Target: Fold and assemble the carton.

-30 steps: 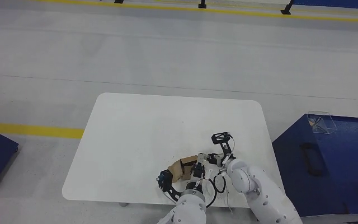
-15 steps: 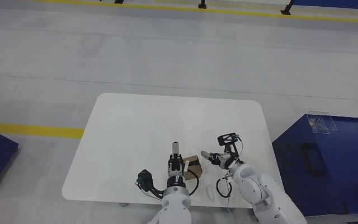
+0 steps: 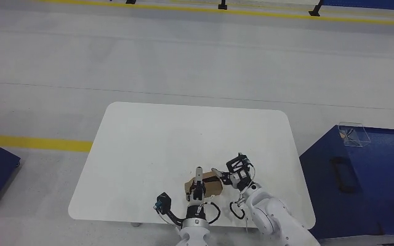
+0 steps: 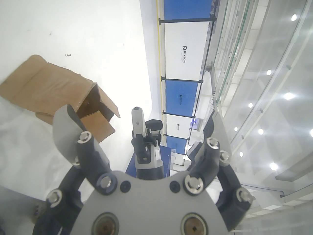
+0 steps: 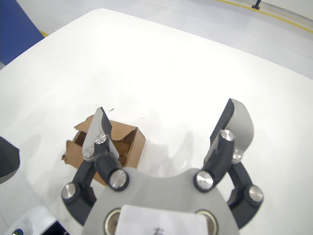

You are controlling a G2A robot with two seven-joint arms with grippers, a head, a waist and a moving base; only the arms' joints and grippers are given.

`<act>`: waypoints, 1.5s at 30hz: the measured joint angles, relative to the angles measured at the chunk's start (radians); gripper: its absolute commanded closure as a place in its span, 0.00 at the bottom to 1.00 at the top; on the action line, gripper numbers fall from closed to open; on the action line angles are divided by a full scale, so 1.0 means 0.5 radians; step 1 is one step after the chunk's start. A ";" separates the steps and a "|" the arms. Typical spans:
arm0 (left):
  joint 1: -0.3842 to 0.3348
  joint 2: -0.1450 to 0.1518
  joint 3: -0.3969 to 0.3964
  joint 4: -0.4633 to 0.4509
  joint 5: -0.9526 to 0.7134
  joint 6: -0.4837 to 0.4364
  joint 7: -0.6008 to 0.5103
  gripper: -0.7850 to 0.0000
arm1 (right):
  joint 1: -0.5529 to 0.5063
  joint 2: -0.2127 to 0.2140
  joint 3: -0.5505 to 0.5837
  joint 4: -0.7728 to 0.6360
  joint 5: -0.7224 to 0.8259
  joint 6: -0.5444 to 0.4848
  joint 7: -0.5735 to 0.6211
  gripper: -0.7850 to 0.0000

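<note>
- My left claw [image 4: 139,118] and right claw [image 5: 167,110] both gape, empty.
- The carton [image 5: 133,147] on the desk [image 5: 171,62] looks light and probably crushable; I'd pinch a side wall near its open rim.

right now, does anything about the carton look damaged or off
Yes. The carton sits toward the robot's side of the table, only part folded. Its open end gapes with flaps splayed unevenly, and the flap edges look ragged and creased.

Brown carton [image 3: 206,184], open-flapped, on table
</note>
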 measured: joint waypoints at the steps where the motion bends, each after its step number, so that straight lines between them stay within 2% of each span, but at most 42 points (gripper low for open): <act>1: 0.009 0.016 0.002 0.004 0.028 -0.071 0.001 0.00 | 0.003 -0.003 -0.011 0.023 -0.004 -0.029 -0.021 0.00; 4: 0.013 0.032 0.009 0.020 0.110 -0.183 0.032 0.00 | 0.008 -0.008 -0.037 0.070 -0.054 -0.099 -0.068 0.00; 10: 0.012 0.031 0.007 0.021 0.097 -0.164 0.028 0.00 | -0.001 -0.017 -0.045 0.119 -0.153 -0.082 -0.142 0.00; 15: 0.026 0.033 -0.019 0.035 0.142 -0.188 -0.062 0.00 | 0.014 -0.033 -0.063 0.179 -0.190 -0.047 -0.174 0.00; 30: 0.034 0.033 -0.023 0.050 0.156 -0.202 -0.093 0.00 | 0.049 -0.062 -0.093 0.252 -0.212 -0.024 -0.135 0.00; 40: 0.130 0.039 -0.055 0.232 -0.061 -0.484 -0.339 0.00 | 0.049 -0.062 -0.093 0.252 -0.211 -0.024 -0.135 0.00; 45: 0.147 0.024 -0.091 0.338 -0.176 -0.625 -0.325 0.00 | 0.049 -0.062 -0.093 0.252 -0.211 -0.024 -0.135 0.00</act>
